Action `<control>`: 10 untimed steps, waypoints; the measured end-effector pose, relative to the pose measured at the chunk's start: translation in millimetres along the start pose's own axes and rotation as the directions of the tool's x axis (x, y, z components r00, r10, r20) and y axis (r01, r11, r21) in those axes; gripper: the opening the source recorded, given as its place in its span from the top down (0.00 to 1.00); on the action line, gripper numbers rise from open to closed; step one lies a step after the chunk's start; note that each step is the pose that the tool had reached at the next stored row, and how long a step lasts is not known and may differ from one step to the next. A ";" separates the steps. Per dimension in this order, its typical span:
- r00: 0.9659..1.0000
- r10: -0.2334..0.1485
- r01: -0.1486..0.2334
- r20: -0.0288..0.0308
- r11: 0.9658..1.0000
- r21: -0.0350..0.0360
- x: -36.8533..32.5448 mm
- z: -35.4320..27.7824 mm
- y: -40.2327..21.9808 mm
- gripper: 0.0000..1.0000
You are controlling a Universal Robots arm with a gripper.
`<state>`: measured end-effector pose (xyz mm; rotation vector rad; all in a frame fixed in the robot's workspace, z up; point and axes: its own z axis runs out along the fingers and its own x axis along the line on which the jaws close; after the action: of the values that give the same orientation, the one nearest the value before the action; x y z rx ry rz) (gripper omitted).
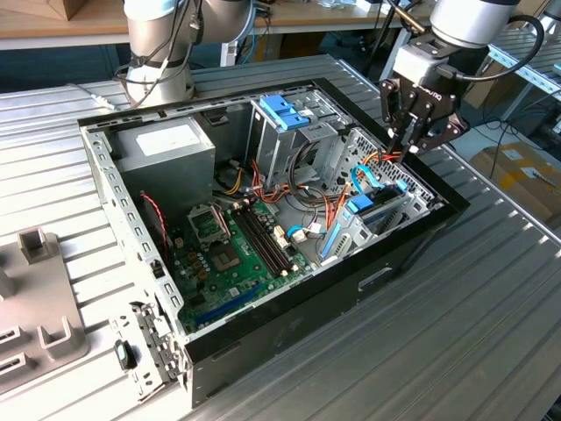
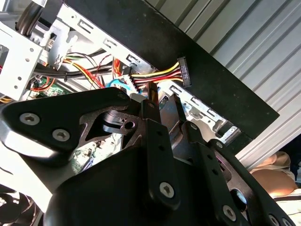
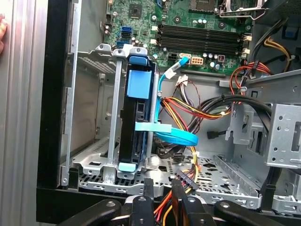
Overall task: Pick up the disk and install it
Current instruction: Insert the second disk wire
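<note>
While disk (image 3: 128, 117) sits in bay (image 3: 87, 162) | end effector (image 3: 162, 184) part open beside power cable (image 3: 185, 181)

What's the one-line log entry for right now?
hand: above case corner at exterior view's right, beside power connector | disk: on edge in drive bay, not in hand

Bright even light, soft shadows, mild glare.
</note>
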<state>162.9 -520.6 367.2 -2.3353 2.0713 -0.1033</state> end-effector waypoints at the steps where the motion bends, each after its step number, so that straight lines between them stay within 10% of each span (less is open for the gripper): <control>1: 1.000 -0.002 0.002 0.000 1.000 0.000 0.1 0.1 -0.9 0.71; 10: 1.000 -0.013 0.013 0.002 1.000 -0.001 0.8 -3.7 -5.8 0.71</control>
<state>168.5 -520.6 371.3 -2.3488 2.0566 -0.1003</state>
